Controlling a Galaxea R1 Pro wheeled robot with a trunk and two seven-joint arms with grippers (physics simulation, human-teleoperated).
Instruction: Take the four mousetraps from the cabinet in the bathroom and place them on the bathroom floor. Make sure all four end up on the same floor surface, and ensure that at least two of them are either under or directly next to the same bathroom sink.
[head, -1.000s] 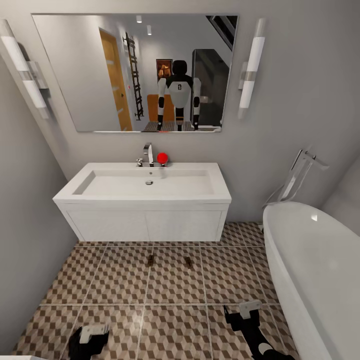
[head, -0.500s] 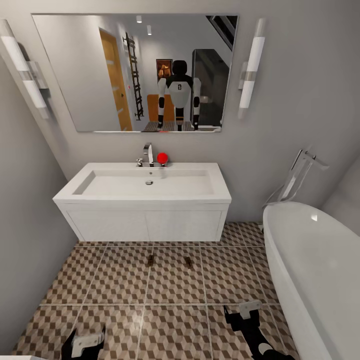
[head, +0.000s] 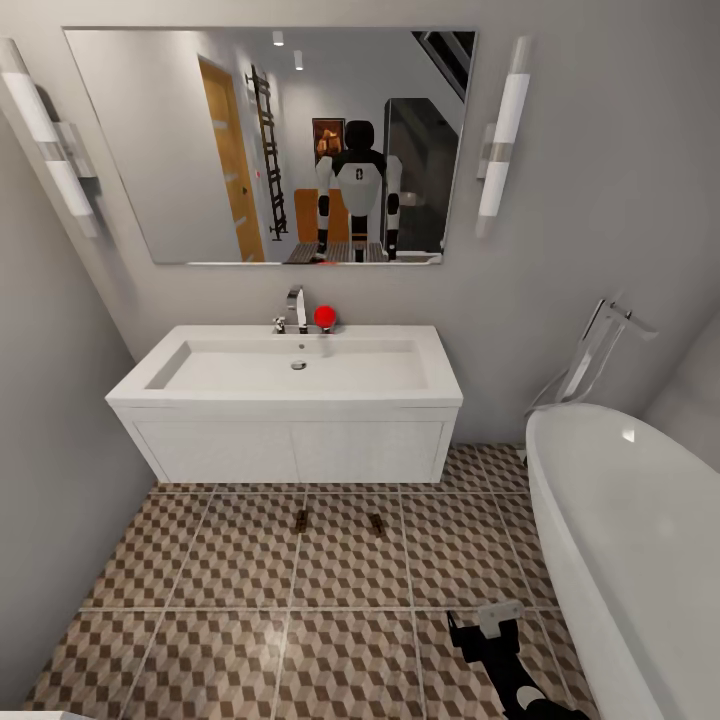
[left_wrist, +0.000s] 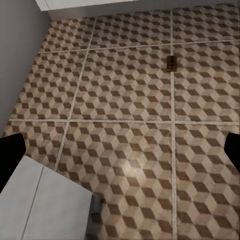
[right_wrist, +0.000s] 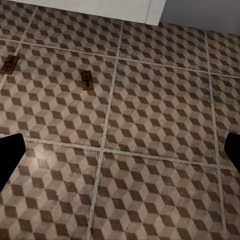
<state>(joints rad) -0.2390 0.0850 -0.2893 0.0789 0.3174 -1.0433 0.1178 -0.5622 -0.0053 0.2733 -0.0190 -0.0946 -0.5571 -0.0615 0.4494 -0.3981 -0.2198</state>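
Mousetraps, two small flat brown wooden boards, lie side by side on the brown-and-beige cube-patterned tiled floor just in front of the white rectangular wall-hung sink, long axes pointing toward it. The right tool, nearer of the two arms, hovers short of them, released and empty; the left tool is likewise spread wide, holding nothing.

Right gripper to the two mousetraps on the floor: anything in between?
Head view: only bare bathroom floor between the right gripper and the two mousetraps. The right wrist view shows the same.
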